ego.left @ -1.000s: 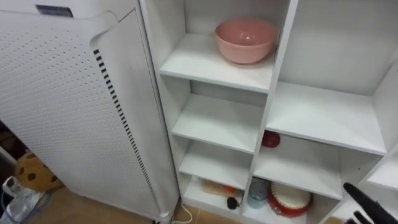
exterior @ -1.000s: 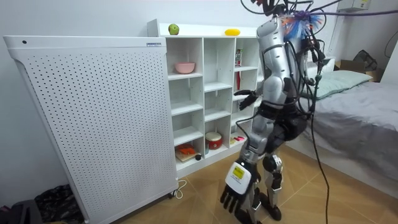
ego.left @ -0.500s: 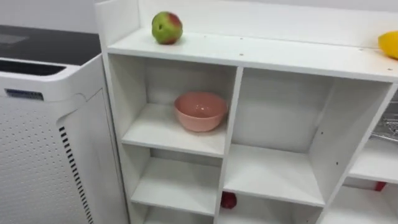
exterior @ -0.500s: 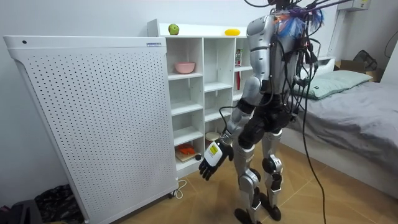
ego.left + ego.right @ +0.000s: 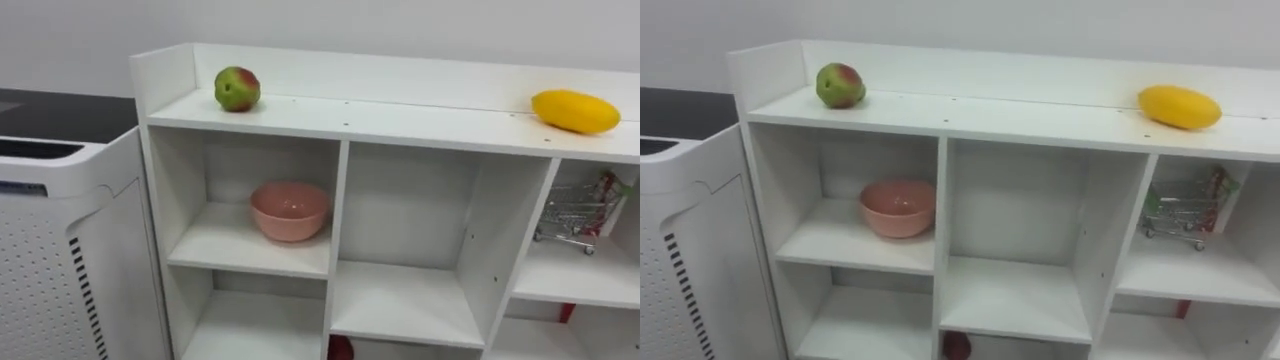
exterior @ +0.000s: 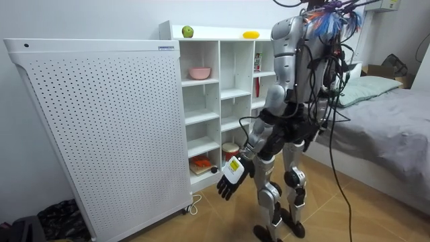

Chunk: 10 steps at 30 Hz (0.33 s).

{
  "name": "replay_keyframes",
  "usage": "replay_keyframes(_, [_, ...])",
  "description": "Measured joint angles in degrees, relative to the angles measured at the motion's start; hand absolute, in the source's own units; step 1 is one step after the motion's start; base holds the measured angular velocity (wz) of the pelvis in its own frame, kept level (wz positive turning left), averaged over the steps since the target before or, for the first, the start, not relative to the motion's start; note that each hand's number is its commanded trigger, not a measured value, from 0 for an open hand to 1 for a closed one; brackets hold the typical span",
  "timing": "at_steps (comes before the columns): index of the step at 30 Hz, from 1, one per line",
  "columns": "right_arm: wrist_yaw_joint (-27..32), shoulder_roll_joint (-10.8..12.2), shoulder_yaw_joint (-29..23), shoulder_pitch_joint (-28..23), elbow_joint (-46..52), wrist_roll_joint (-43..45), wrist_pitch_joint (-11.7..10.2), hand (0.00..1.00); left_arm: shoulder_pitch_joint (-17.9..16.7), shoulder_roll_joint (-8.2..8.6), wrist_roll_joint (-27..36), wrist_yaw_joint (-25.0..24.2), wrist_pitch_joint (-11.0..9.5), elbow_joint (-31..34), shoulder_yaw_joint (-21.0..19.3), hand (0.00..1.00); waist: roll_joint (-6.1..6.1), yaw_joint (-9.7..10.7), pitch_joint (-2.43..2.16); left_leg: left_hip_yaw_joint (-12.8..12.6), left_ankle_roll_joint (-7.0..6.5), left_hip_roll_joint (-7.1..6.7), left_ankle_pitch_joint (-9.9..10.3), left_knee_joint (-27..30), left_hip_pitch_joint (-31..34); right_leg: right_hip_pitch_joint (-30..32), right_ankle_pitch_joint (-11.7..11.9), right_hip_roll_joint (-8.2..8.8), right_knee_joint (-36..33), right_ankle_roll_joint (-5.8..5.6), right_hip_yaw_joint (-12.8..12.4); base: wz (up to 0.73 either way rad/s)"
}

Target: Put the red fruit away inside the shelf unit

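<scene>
Across the top of the left eye view runs the upper board of a white shelf unit [image 5: 400, 120], with a low rim at its back and left end that would stop round things rolling off. An apple [image 5: 237, 89], red and green, sits at the upper left of the frame close to that rim; a yellow fruit [image 5: 574, 111], long and smooth, perhaps a mango, lies at the upper right, well apart from it. Below, left of centre, a pink bowl [image 5: 289, 210] stands mouth up in the top left compartment, a likely holder for fruit, though that is a guess. The middle compartment beside it holds nothing visible. At the right edge a small wire shopping cart [image 5: 578, 214] stands in the next compartment. A white perforated appliance [image 5: 50, 260] fills the lower left.

Seen from the right eye, the same layout repeats: both fruits lie on top, the bowl looks empty.

Over in the room view the robot stands upright facing the shelf unit, right of centre, a bed [image 6: 383, 114] behind it at the right edge. One hand [image 6: 232, 180], its left by the body, hangs low at lower centre with fingers loosely spread and holding nothing. Whether the fruit lies as wanted or awaits moving into a compartment, the scene fits both.
</scene>
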State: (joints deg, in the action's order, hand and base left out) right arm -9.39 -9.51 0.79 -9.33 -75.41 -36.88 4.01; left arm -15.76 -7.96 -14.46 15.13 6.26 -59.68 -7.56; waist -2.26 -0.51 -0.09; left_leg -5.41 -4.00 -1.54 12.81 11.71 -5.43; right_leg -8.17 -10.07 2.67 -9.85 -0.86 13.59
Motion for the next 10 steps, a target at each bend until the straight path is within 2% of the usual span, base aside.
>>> replay_keyframes(1, [0.8,-0.1,-0.3,0.3,0.1,1.6,-0.2,0.00,-0.1,0.22,-0.2,-0.1,0.8,-0.2,-0.5,0.00,-0.37,0.0,0.20,-0.6,0.06,0.19,0.0,0.0,-0.4,0.0,0.1,-0.14,-0.1,0.10,-0.7,-0.23])
replay_keyframes(4, [2.7,-0.1,-0.4,1.0,-0.1,6.2,0.1,0.00,1.0,0.32,-0.3,-0.7,2.1,-0.4,-0.5,0.00,-0.49,0.4,0.28,-0.7,0.10,0.24,0.1,0.0,-1.2,-0.7,0.1,-0.19,-0.2,0.14,-0.8,-0.05])
replay_keyframes(10, [3.4,0.0,-0.4,1.6,-0.1,8.0,2.3,0.00,0.9,0.41,-0.9,-2.8,4.4,-1.0,-1.7,0.00,-1.60,0.1,0.26,-1.4,0.21,0.31,0.1,-0.1,-1.9,-0.9,-0.4,-0.53,0.5,0.30,-2.6,-0.05])
